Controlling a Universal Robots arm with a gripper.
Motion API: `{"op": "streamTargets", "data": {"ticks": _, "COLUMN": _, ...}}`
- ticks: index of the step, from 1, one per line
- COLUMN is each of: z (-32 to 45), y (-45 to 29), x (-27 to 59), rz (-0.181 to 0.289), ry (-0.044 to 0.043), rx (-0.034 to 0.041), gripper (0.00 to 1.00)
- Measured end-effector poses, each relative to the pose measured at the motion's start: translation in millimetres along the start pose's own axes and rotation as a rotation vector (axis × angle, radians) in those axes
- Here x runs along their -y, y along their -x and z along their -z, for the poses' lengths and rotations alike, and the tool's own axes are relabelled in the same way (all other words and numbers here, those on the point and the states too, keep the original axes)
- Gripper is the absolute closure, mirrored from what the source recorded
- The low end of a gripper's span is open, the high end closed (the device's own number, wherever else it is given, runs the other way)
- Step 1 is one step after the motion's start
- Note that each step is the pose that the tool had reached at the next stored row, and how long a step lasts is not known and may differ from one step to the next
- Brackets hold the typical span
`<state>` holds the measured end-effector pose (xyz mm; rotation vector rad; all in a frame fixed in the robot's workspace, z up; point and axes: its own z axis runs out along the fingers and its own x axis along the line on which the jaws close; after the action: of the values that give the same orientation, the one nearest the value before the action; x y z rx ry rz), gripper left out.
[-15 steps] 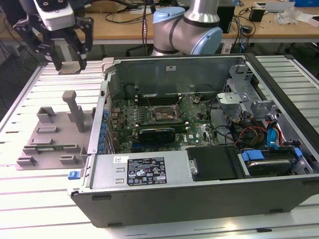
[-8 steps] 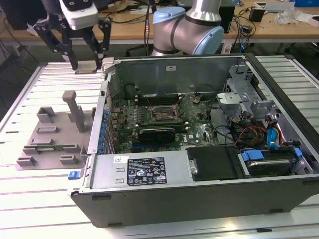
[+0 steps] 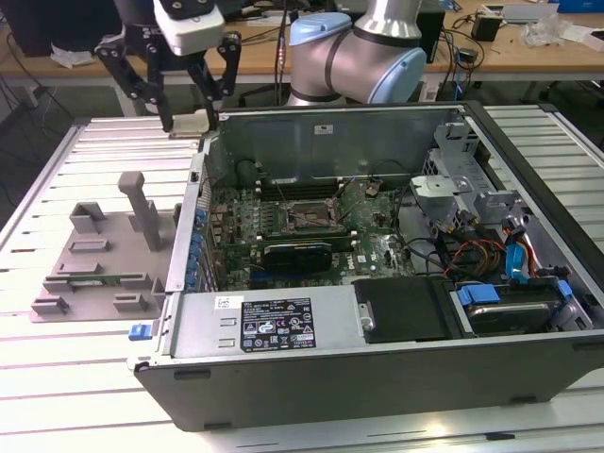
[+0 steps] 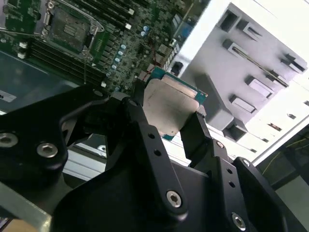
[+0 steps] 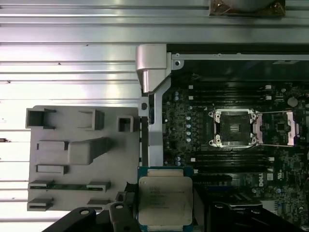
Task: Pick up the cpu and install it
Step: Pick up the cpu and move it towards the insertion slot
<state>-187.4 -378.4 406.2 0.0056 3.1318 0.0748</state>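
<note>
The cpu (image 5: 165,195) is a flat square chip with a silvery top and a green rim. My gripper (image 3: 192,125) is shut on its edges and holds it in the air. In the exterior view the gripper hangs above the slatted table, just outside the case's back corner on that view's left. The second wrist view shows the cpu (image 4: 170,102) clamped between the black fingers (image 4: 140,116). The open socket (image 5: 234,128) on the motherboard lies inside the case (image 3: 377,368), apart from the chip. In the exterior view the socket (image 3: 307,215) is near the board's middle.
A grey parts fixture (image 3: 94,255) with raised blocks lies on the table to the exterior view's left of the case. The case's upright side wall (image 3: 193,217) stands between fixture and motherboard. Cables, drive bays and a power supply (image 3: 274,323) crowd the case.
</note>
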Motion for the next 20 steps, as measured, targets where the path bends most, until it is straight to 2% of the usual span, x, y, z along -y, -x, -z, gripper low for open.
{"op": "streamTargets", "data": {"ticks": 3, "z": 0.0, "y": 12.5, "x": -0.1, "rz": 0.000, "ry": -0.0001, "rx": -0.0001, "gripper": 0.45}}
{"op": "streamTargets", "data": {"ticks": 8, "z": -0.3, "y": 29.3, "x": -0.1, "rz": 0.000, "ry": 0.0001, "rx": 0.0000, "gripper": 0.45}}
{"op": "streamTargets", "data": {"ticks": 13, "z": -0.4, "y": 43.1, "x": -0.2, "rz": 0.000, "ry": -0.0001, "rx": 0.0000, "gripper": 0.45}}
{"op": "streamTargets", "data": {"ticks": 15, "z": -0.4, "y": 52.6, "x": -0.2, "rz": 0.000, "ry": 0.0000, "rx": 0.0000, "gripper": 0.45}}
{"op": "streamTargets", "data": {"ticks": 20, "z": -0.6, "y": 66.5, "x": -0.2, "rz": 0.000, "ry": -0.0001, "rx": 0.0000, "gripper": 0.45}}
